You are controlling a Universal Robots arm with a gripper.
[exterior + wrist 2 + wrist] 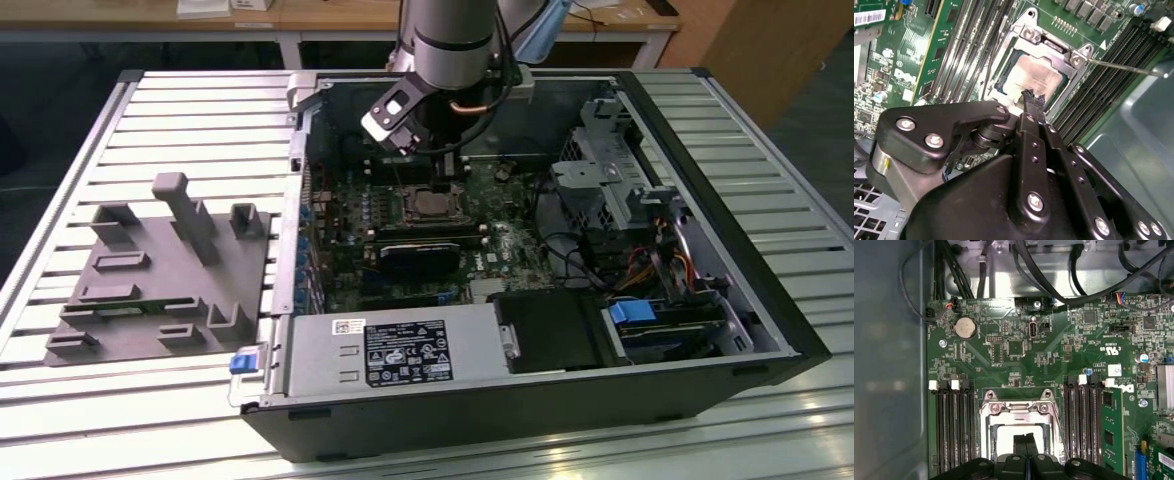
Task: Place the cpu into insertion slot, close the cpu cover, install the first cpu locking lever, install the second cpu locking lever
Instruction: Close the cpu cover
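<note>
Cpu (1031, 75), a pale matte metal square, lies in the insertion slot (1000, 82) mid-motherboard, framed by the shiny silver cpu cover (1016, 410). The black gripper (1032, 98), clenched empty, hangs over its edge. In the second wrist view, a thin steel lever (1126, 67) juts free.

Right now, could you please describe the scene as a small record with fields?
gripper: fingers together, holding nothing, tips by the cpu's edge; contact unclear
cpu: lies in the insertion slot, pale face up
cpu cover: seems down, framing the cpu
locking lever: thin rod sticking out from the socket, seemingly unlatched
memory slots: on both sides of the socket
</note>
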